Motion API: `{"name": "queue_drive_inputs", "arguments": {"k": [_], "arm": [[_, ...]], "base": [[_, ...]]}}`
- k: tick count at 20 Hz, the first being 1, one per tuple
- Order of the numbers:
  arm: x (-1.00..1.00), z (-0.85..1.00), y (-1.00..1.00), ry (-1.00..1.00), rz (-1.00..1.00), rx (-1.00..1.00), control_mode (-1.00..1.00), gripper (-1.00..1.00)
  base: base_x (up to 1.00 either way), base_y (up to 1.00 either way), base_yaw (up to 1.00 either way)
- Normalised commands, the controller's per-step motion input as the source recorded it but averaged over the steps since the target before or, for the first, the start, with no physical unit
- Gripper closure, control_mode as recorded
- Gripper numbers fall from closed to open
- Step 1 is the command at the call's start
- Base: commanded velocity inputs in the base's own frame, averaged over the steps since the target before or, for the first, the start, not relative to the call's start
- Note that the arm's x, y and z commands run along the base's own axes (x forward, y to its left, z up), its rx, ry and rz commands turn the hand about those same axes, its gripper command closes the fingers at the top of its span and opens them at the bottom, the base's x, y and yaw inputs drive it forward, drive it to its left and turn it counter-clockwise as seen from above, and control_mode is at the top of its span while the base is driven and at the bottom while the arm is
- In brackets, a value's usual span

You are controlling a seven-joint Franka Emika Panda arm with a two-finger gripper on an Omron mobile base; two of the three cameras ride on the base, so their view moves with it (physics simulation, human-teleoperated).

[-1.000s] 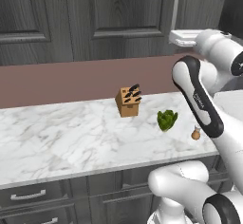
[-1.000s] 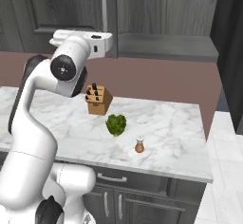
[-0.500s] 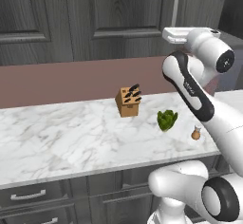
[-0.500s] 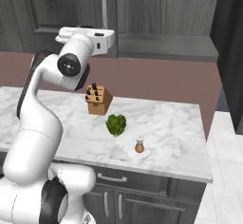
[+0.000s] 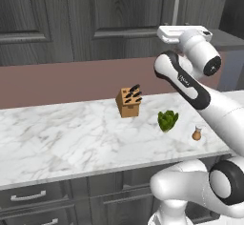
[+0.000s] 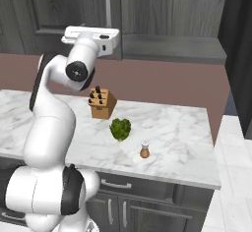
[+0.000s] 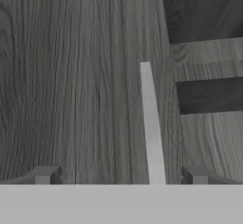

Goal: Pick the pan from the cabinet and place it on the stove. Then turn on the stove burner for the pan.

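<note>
Dark wood-grain cabinet (image 5: 133, 19) door is shut in the left base view, silver bar handle (image 5: 176, 5) untouched. My tool (image 5: 183, 32) is raised level with the lower end of that handle, close in front of the door. Whether it's spread I can't read from this angle. On the table (image 5: 57, 143): knife block (image 5: 128, 101) near the back edge, green vegetable (image 5: 167, 120) toward the right end, small brown shaker (image 5: 196, 133) close to the front-right corner. None of that is mine to move.

Right base view, same story from the other side. Tool (image 6: 91, 33) sits just below the handle (image 6: 108, 5), the cabinet (image 6: 162, 10) is closed, no gap at the door edge. Knife block (image 6: 101, 103), vegetable (image 6: 120, 129) and shaker (image 6: 144, 151) sit on the table (image 6: 187, 132), well below my hand.

Hand view: I'm looking straight at the door panel (image 7: 80, 76). Handle (image 7: 151, 123) runs up between my two fingertips (image 7: 45, 174), closer to the other one. Tool is spread wide, pinching nothing, and the tips look short of the bar.

Progress, my read: basically zero. Door not opened, so the pan is presumably inside, hidden from me. Left to do: close on the handle, pull the door, fetch the pan, carry it to the stove, turn the knob for its burner.
</note>
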Motion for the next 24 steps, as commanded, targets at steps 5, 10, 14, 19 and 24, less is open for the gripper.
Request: {"name": "queue_drive_inputs", "arguments": {"k": [5,10,14,19,24], "arm": [[0.26,0.02,-0.16,-0.02,0.00,0.00,-1.00,-1.00],[0.17,0.07,-0.24,0.00,0.00,0.00,-1.00,-1.00],[0.28,0.01,-0.05,0.01,0.00,0.00,-1.00,-1.00],[0.33,0.00,0.03,0.00,0.00,0.00,-1.00,-1.00],[0.33,0.00,0.06,0.00,0.00,0.00,-1.00,-1.00]], "base": [[0.00,0.00,0.00],[0.00,0.00,0.00],[0.00,0.00,0.00],[0.00,0.00,0.00],[0.00,0.00,0.00]]}}
